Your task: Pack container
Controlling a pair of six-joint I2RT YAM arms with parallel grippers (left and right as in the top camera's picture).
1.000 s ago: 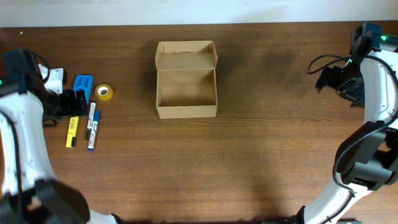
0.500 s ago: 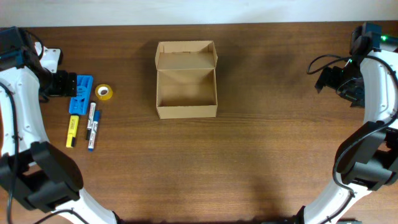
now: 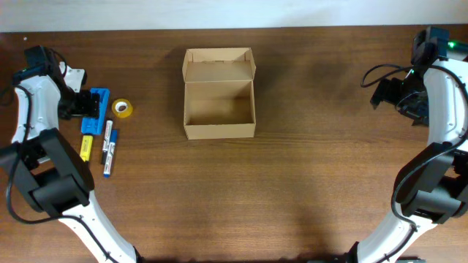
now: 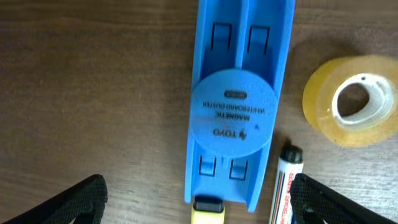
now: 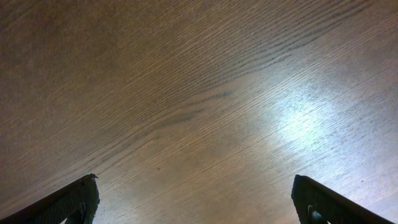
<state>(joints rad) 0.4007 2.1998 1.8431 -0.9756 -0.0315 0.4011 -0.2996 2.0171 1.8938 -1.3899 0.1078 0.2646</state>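
Note:
The container (image 3: 219, 95), a brown cardboard box, stands open and empty at the back middle of the table, its flap lid tilted back. My left gripper (image 3: 79, 104) is open over the left-side items. In the left wrist view its fingers (image 4: 196, 186) spread wide around the near end of a blue whiteboard duster (image 4: 239, 106) without touching it. A yellow tape roll (image 4: 351, 99) lies to the duster's right. A yellow highlighter (image 4: 208, 213) and a marker (image 4: 285, 186) lie at its near end. My right gripper (image 3: 385, 93) is open and empty over bare wood (image 5: 193, 186).
In the overhead view the duster (image 3: 93, 111), tape roll (image 3: 122, 109), highlighter (image 3: 85, 148) and two markers (image 3: 108, 146) cluster at the table's left. The container is well to their right. The table's back edge runs just behind the container.
My left arm has swung toward the back of the table and its gripper has come over the blue duster. The right arm has not moved.

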